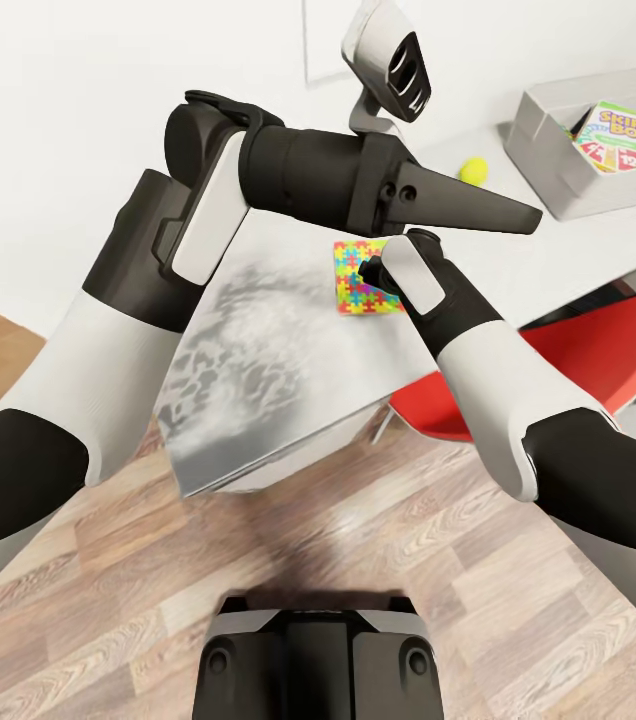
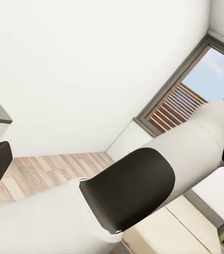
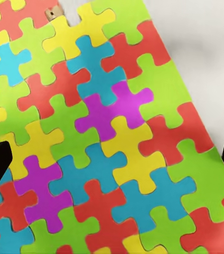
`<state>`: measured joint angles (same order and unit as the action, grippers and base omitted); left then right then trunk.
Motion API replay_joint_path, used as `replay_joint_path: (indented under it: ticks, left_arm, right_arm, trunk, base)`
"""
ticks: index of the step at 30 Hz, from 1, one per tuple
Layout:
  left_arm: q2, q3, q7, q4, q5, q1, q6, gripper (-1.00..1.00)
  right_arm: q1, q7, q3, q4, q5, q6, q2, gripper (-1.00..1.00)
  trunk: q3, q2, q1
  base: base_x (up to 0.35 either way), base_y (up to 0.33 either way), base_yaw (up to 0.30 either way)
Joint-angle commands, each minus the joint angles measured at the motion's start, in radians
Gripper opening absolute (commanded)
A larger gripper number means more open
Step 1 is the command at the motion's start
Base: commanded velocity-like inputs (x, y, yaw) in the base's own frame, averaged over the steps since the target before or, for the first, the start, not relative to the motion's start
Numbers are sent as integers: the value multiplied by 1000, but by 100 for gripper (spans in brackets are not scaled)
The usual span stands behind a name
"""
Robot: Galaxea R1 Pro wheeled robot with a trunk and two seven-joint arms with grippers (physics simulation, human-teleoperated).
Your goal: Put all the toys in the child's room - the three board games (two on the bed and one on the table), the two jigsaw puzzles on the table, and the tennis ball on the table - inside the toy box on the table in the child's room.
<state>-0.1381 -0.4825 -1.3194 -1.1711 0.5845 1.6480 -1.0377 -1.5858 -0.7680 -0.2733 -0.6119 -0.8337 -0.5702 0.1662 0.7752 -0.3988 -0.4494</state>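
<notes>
Right gripper (image 3: 112,159): held directly above the jigsaw puzzle (image 1: 358,285), finger tips spread apart at the wrist view's edges, nothing clamped.
Puzzle: flat on the table (image 1: 288,330), near its front edge.
Left gripper (image 1: 488,205): open, empty.
Toy box (image 1: 548,150): SKIP-BO game (image 1: 618,135) inside; tennis ball (image 1: 473,171) just beside it.
Risk: the thin mat may be slid or missed, since little edge is offered to the fingers.

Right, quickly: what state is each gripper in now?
Left gripper: open, empty.
Right gripper: open over the jigsaw puzzle, holding nothing.
</notes>
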Motion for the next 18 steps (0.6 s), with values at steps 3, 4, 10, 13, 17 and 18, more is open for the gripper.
replay_joint_path:
  ticks: [3,4,10,13,17,18]
  left_arm:
    - [0,-1,-1,1,3,1,-8,100]
    - [0,-1,-1,1,3,1,-8,100]
    - [0,-1,2,1,3,1,-8,100]
    - [0,-1,2,2,3,1,-8,100]
    - [0,-1,3,9,3,0,-8,100]
    - [0,-1,3,14,3,1,-8,100]
  right_arm:
    - [0,-7,-5,24,-19,-4,-1,100]
    - [0,-8,-5,24,-19,-4,-1,100]
    - [0,-7,-5,24,-19,-5,-1,100]
    - [0,-7,-5,24,-19,-5,-1,100]
    - [0,-8,-6,24,-19,-5,-1,100]
    - [0,-8,-6,24,-19,-5,-1,100]
  trunk:
    - [1,-1,-1]
    - [1,-1,-1]
    - [1,-1,-1]
    - [1,-1,-1]
    - [1,-1,-1]
    - [1,-1,-1]
  base:
    - [-155,15,0]
    - [-167,31,0]
    - [-116,40,0]
    - [-113,103,0]
    - [-125,156,0]
    - [-61,71,0]
